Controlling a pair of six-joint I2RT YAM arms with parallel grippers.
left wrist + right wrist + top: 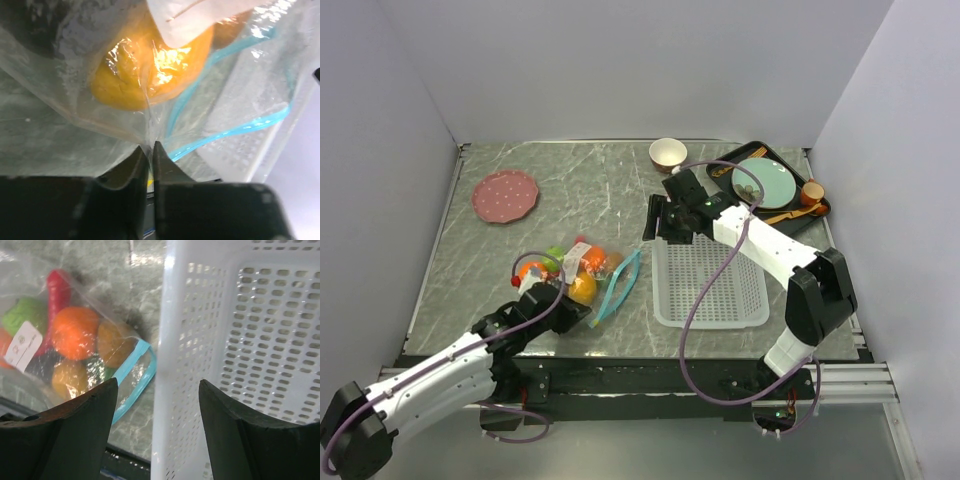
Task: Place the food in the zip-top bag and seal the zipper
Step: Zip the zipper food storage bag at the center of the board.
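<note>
All the food [582, 288] I can see lies inside the zip-top bag [570, 262], lower left on the bench [600, 190], but the zipper [620, 285] gapes unsealed. My left end effector [150, 146] pinches the bag's film. My right end effector [159, 385] hangs wide over the white basket [250, 340].

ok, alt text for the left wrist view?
The left pincer pinches a fold of the clear zip-top bag, nearly closed on the plastic. A yellow fruit sits inside the bag just above. The teal zipper gapes open to the right, with the white mesh basket behind.
</note>
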